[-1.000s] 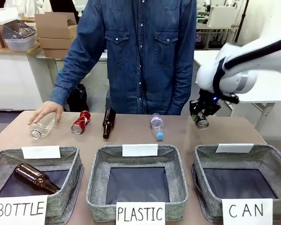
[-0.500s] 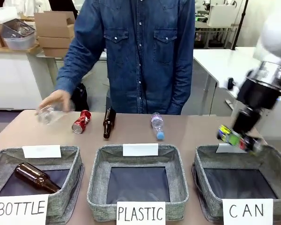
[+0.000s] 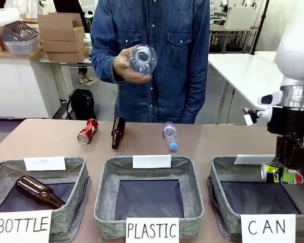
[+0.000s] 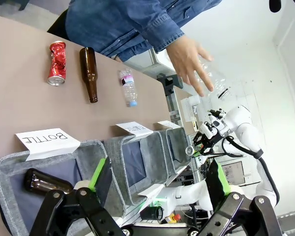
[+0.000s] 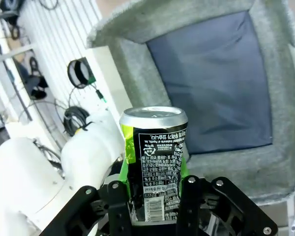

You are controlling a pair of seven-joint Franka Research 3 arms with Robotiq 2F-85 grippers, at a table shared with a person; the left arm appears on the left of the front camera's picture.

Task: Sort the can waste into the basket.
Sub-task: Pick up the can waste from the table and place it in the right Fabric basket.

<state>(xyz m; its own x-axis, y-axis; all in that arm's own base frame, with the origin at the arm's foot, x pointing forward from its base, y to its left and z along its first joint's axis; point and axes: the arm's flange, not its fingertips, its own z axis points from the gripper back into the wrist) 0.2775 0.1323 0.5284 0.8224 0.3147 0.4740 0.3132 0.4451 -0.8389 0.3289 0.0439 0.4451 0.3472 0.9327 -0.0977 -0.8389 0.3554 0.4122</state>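
Right gripper (image 3: 285,173), at the end of a white arm reaching down from above, is clenched on the black can (image 3: 275,173), which has silver ends and green-yellow marks. In the front view the can lies sideways in the black fingers, one silver end toward the table's middle. It hangs in the air over the open top of the grey fabric CAN basket (image 3: 219,174), which sits at the near right corner of the table (image 3: 213,139). The right wrist view looks past the gripper (image 5: 155,199) and along the can (image 5: 155,152) into the dark lining of that basket (image 5: 137,64). A white sign reading "CAN" (image 3: 267,228) hangs on the basket's near wall.

Left gripper (image 4: 158,168) is spread apart with nothing between its green pads, raised above the BOTTLE basket (image 3: 73,202) at the near left corner, where a brown bottle (image 3: 38,191) lies inside.

The PLASTIC basket (image 3: 104,202) stands between the other two along the near edge.

Along the far edge, from left, lie the dented red can (image 3: 87,131), a brown glass bottle (image 3: 117,133) and a small clear bottle (image 3: 169,135), each apart from the next.

Behind the far edge a person in a denim shirt holds a clear plastic bottle (image 3: 142,59) in one hand (image 3: 124,67) at chest height
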